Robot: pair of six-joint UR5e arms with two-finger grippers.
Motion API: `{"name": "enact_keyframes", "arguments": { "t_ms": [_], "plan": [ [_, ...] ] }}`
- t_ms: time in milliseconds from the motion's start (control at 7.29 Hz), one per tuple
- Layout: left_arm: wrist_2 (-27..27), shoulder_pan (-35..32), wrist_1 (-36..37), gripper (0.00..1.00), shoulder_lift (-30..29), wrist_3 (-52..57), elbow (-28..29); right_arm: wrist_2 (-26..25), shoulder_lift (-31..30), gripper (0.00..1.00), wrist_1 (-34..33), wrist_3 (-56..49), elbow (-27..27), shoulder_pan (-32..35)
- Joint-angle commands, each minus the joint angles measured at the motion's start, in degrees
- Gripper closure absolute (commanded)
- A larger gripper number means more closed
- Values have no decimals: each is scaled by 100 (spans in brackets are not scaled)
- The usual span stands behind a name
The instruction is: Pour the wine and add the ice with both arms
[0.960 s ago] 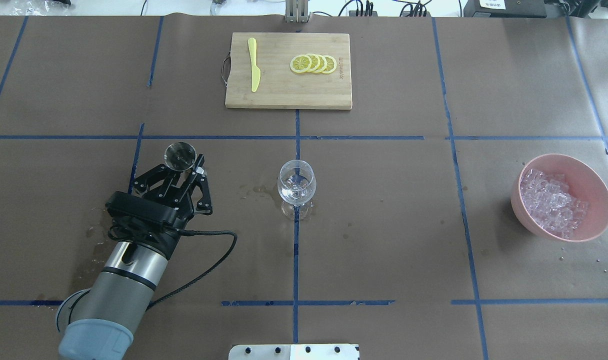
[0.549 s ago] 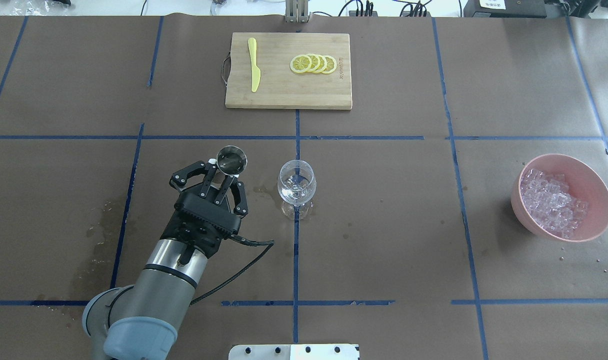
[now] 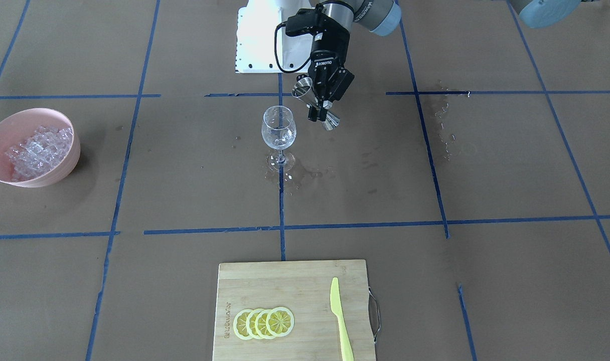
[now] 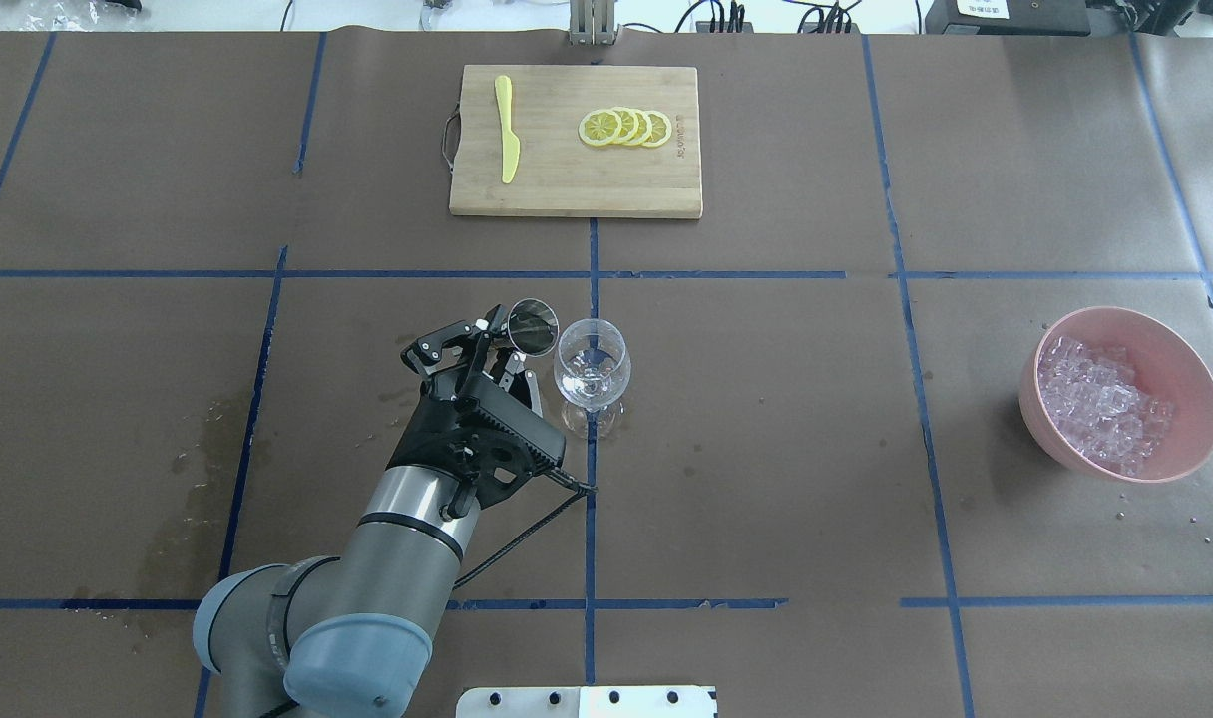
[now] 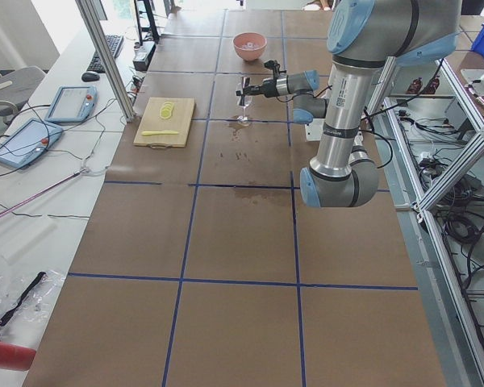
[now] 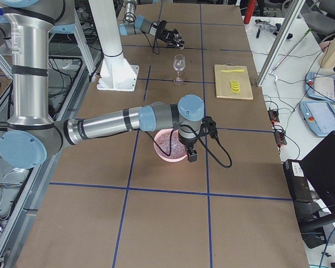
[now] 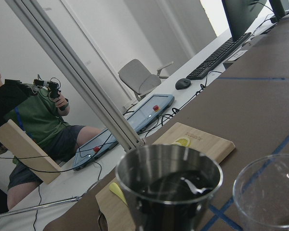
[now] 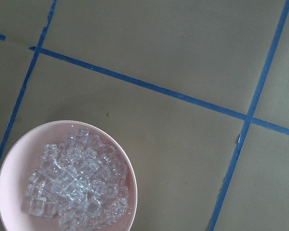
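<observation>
The table (image 4: 766, 449) is covered in brown paper gridded with blue tape, and I see wet stains (image 3: 443, 120) on my left arm's side and around the foot of the wine glass (image 4: 592, 367). At the far edge lies a cutting board (image 4: 567, 184) with lemon slices (image 4: 626, 128) and a yellow knife (image 4: 508, 130). Through the left wrist camera I see an operator (image 7: 33, 120) in green seated beyond the table.

The left arm reaches in low, and the left gripper (image 3: 321, 104) is clamped on a steel jigger (image 4: 533, 327). The jigger is tipped towards the glass rim, just beside it, with liquid inside.

The ice (image 4: 1100, 404) sits heaped in the pink bowl (image 4: 1195, 394), well apart from the glass. The right arm stretches level over the table, and the right gripper (image 6: 190, 153) points down above that bowl. Its jaws are parted.
</observation>
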Motion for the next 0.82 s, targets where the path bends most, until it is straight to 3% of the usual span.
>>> {"name": "enact_keyframes", "arguments": {
  "t_ms": [0,412,686],
  "plan": [
    [-25,-43,362,100,-86,471,0,0,0,0,0,0,-7,-1],
    [-315,-245,1362,100,-463,1033,-9,0,0,0,0,9,-7,-1],
    [-333,-298,1400,100,-473,1919,-18,0,0,0,0,9,-16,-1]
  ]
}}
